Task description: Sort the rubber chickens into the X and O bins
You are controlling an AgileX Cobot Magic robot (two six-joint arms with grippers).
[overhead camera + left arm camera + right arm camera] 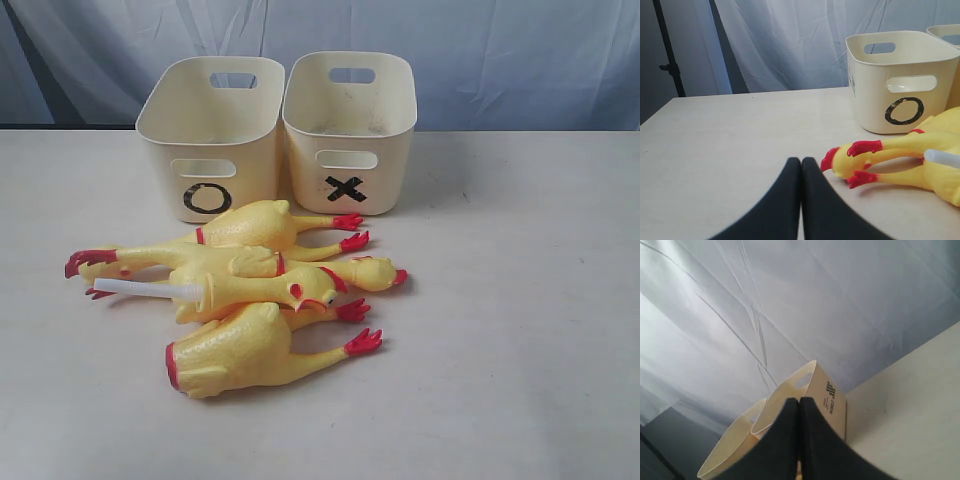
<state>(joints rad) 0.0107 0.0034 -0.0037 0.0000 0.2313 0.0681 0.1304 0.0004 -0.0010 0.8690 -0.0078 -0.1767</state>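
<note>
Left gripper (801, 161) is shut tight on nothing, right gripper (799, 400) too. Rubber chickens (250, 290) are piled at 6 o'clock from the O bin (255, 185), laid 9-to-3, and judged nearer the left arm.

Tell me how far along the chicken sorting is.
Done: nothing; the O bin and X bin show nothing inside. In hand: nothing; left fingers and right fingers are shut, empty. Left: all the rubber chickens, piled on the table before the bins.

Lab: draped backdrop (500, 60), pale table (520, 350)
</note>
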